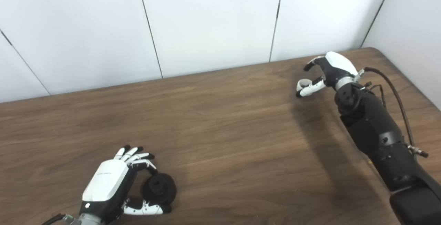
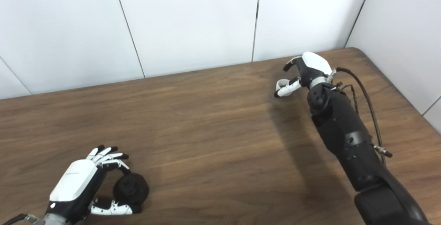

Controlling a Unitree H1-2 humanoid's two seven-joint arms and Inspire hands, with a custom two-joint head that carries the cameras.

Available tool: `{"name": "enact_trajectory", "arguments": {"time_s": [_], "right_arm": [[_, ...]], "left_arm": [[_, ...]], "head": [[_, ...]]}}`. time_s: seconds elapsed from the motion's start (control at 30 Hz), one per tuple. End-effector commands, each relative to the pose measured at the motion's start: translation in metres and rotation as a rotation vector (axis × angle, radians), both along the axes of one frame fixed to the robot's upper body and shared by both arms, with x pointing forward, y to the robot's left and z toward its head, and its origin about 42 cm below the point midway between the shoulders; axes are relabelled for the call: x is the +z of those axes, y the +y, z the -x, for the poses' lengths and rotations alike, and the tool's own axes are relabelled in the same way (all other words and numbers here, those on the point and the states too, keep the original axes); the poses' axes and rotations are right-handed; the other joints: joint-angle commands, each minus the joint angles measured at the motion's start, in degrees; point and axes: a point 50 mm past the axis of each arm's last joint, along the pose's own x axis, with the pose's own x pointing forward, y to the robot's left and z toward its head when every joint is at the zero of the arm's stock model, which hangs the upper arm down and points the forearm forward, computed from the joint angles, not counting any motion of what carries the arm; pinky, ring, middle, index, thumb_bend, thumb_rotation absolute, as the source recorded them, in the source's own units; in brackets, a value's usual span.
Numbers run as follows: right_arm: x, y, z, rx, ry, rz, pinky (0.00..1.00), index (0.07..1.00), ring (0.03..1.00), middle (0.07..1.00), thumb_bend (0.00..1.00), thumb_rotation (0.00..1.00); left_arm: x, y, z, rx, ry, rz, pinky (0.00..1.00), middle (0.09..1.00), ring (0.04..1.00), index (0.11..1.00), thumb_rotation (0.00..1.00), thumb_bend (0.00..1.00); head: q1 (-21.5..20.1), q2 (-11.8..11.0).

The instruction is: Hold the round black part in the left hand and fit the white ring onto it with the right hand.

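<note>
The round black part (image 1: 159,187) rests on the wooden table (image 1: 220,121) at the near left. My left hand (image 1: 113,183) cups it from the left, with one curled finger at its far side and the thumb (image 1: 144,210) along its near side. The other fingers are stretched out, and I see no firm grip. At the far right, the white ring (image 1: 303,83) lies on the table. My right hand (image 1: 327,71) arches over it, open, with the thumb beside the ring and the fingers (image 1: 310,64) raised behind it.
White wall panels (image 1: 206,21) stand right behind the table's far edge, with a side wall at the right. My black right forearm (image 1: 379,139), with its loose cable (image 1: 396,97), lies across the table's right side.
</note>
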Motion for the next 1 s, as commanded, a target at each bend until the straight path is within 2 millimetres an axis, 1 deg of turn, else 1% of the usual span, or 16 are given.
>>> {"name": "enact_trajectory", "arguments": {"time_s": [0.0,0.2,0.63,0.8,0.97], "right_arm": [[0.0333,-0.0076,-0.0093,-0.011,-0.079,0.056,0.99,0.704,0.957,0.912,0.81,0.23],[0.0294,-0.0112,-0.0093,-0.015,-0.063,0.064,0.99,0.705,0.956,0.912,0.81,0.23],[0.0280,-0.0099,-0.0084,-0.009,-0.057,0.083,0.98,0.700,0.961,0.916,0.80,0.24],[0.0276,-0.0097,-0.0078,-0.007,-0.061,0.093,0.97,0.687,0.956,0.911,0.80,0.26],[0.0287,-0.0093,-0.0076,-0.004,-0.061,0.092,0.98,0.670,0.959,0.909,0.78,0.26]], "left_arm": [[0.0061,0.0075,-0.0036,-0.006,-0.020,-0.024,1.00,0.813,0.926,0.488,0.06,0.52],[0.0072,0.0076,-0.0039,-0.008,-0.021,-0.028,1.00,0.812,0.927,0.488,0.06,0.52],[0.0088,0.0087,-0.0048,-0.004,-0.013,-0.037,1.00,0.814,0.932,0.488,0.06,0.52],[0.0091,0.0098,-0.0054,-0.006,-0.016,-0.042,1.00,0.814,0.930,0.488,0.06,0.52],[0.0087,0.0103,-0.0057,-0.008,-0.016,-0.040,1.00,0.814,0.930,0.488,0.06,0.52]], "head": [[-0.05,0.02],[-0.18,0.03],[-0.30,0.14],[-0.41,0.20],[-0.40,0.21]]}}
